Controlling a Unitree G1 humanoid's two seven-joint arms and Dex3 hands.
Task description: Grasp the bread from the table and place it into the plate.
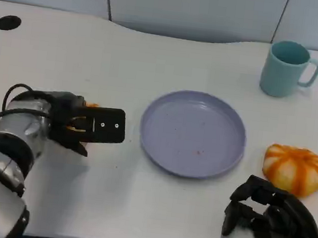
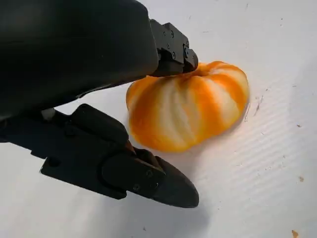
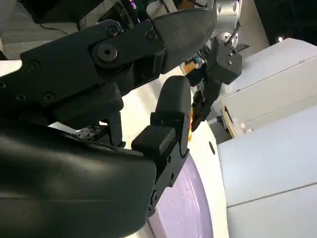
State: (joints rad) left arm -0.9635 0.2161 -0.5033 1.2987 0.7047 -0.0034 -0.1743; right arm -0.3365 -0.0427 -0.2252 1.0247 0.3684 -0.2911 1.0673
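An orange-and-white striped bread (image 2: 193, 111) lies on the white table between the fingers (image 2: 124, 173) of my left hand (image 2: 84, 59). One finger touches its top and the other stays just off its side. In the head view my left hand (image 1: 83, 125) covers this bread, leaving an orange sliver (image 1: 93, 106) showing. The lavender plate (image 1: 192, 128) sits mid-table, to the right of that hand. A second striped bread (image 1: 294, 169) lies right of the plate. My right hand (image 1: 271, 221) rests below it, fingers curled in, holding nothing.
A teal mug (image 1: 285, 67) stands at the back right. Two dark holes (image 1: 8, 22) mark the table's far corners. The right wrist view looks past my right hand (image 3: 99, 99) across the plate (image 3: 188, 208) to my left hand (image 3: 218, 64).
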